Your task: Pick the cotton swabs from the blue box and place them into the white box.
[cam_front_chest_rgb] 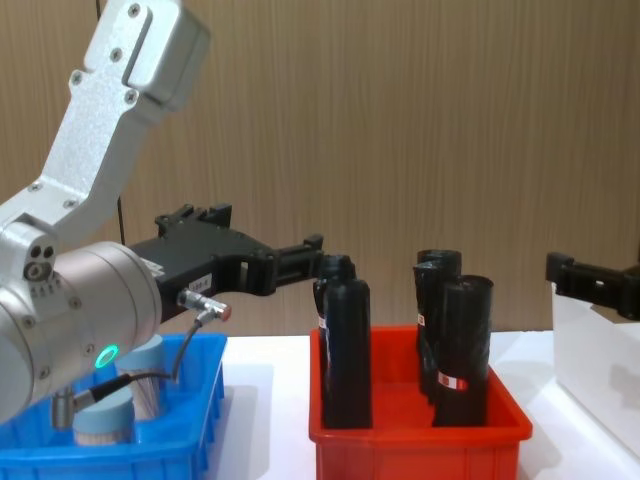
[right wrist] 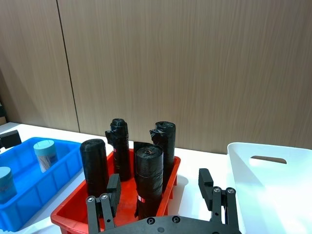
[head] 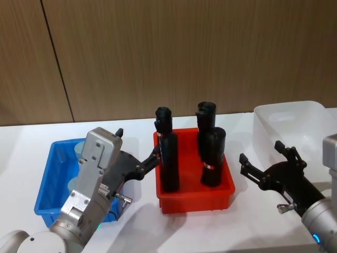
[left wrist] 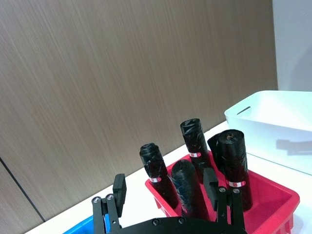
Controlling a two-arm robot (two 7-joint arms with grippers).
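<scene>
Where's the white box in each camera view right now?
Head: white box at far right, right of the red bin.
Left wrist: white box beyond the red bin, slot handle showing.
Right wrist: white box beside the red bin, slot handle showing.
Chest: white box at right edge, partly cut off.
Shared landmark: the red bin.

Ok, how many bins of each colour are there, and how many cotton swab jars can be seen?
blue box: 1
red bin: 1
white box: 1
cotton swabs, jars in view in the blue box: 2
Total: 5
</scene>
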